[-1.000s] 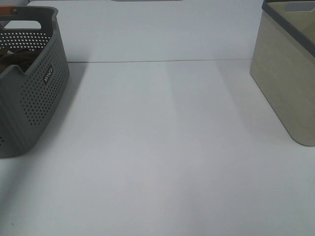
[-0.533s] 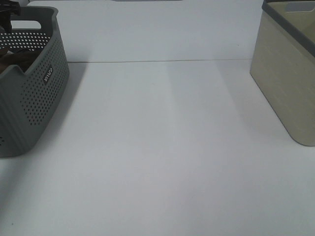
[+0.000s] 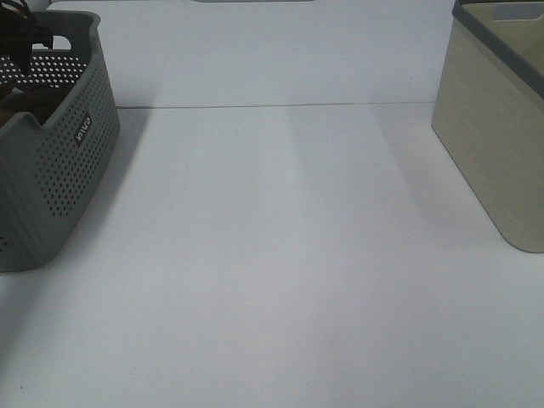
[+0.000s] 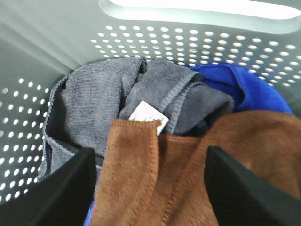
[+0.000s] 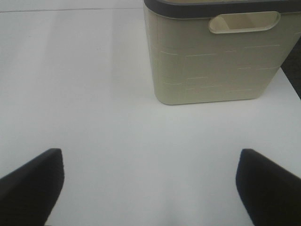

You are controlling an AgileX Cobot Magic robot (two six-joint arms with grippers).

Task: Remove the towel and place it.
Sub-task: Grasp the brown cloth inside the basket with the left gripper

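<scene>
The brown towel [image 4: 197, 165] lies crumpled on top of the other cloths inside the grey perforated basket [image 3: 64, 170]; a strip of it shows over the basket's rim [image 3: 13, 106]. My left gripper [image 4: 151, 200] hangs low inside the basket, open. Its two black fingers [image 4: 61, 188] straddle the towel's hemmed corner, and I cannot tell whether they touch it. A dark part of the left arm [image 3: 19, 30] shows above the basket's back rim. My right gripper [image 5: 150, 193] is open over bare table, holding nothing.
Under the towel lie a grey towel with a white label [image 4: 103, 99] and a bright blue cloth [image 4: 244, 84]. A beige bin with a dark rim [image 3: 501, 127] stands at the right of the white table [image 3: 280, 255], in front of my right gripper [image 5: 211, 56].
A dark part of my left arm has come into view at the basket's back rim and dropped lower into the basket. The basket, bin and right arm have not moved.
</scene>
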